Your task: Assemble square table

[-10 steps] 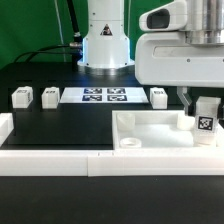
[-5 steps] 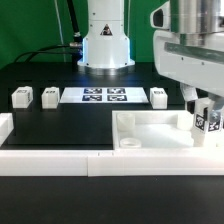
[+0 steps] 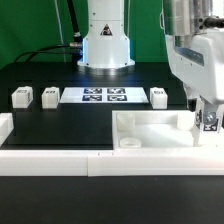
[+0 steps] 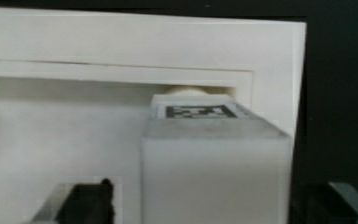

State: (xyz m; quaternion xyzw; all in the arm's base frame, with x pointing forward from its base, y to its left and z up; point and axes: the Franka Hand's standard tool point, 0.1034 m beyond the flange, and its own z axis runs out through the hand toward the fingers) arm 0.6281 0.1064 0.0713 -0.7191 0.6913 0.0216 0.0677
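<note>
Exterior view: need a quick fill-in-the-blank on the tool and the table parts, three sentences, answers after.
1. The tool is shut on one white ___.
2. ___ other legs stand loose on the black table.
3. The held piece is at the exterior view's ___ end of the square slab.

Missing words: leg; three; right.
</note>
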